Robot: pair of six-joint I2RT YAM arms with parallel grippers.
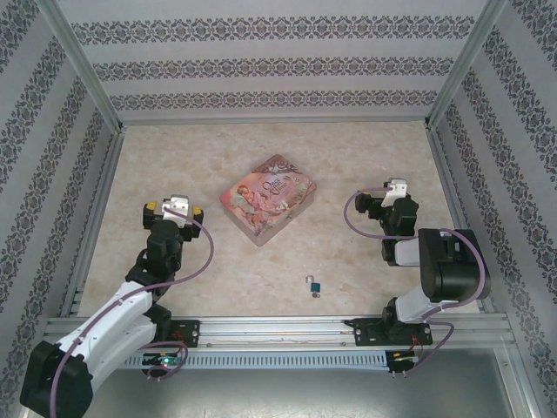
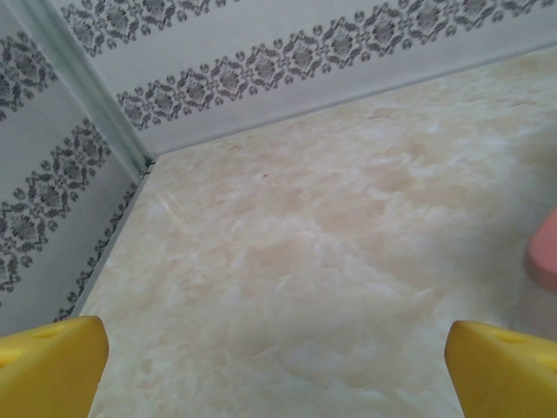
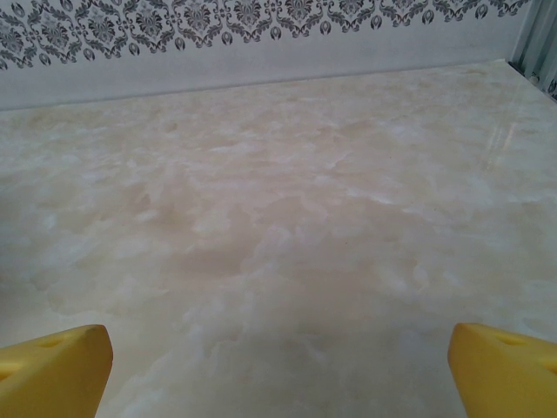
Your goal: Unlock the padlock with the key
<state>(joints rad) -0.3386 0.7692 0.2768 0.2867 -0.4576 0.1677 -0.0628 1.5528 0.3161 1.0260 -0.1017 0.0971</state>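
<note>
The tiny teal-blue padlock lies on the marble table near its front edge, a little right of centre. The key, a small greyish bit of metal, lies just in front of it, touching or nearly so. My left gripper is far to the left and further back, open, its yellow fingertips wide apart over bare table. At the right my right gripper also stands open and empty, with its yellow fingertips spread wide. Both grippers are well away from the padlock.
A pink illustrated tin sits turned like a diamond in the table's middle; its pink edge shows at the right of the left wrist view. Patterned walls enclose the table on three sides. A metal rail runs along the front.
</note>
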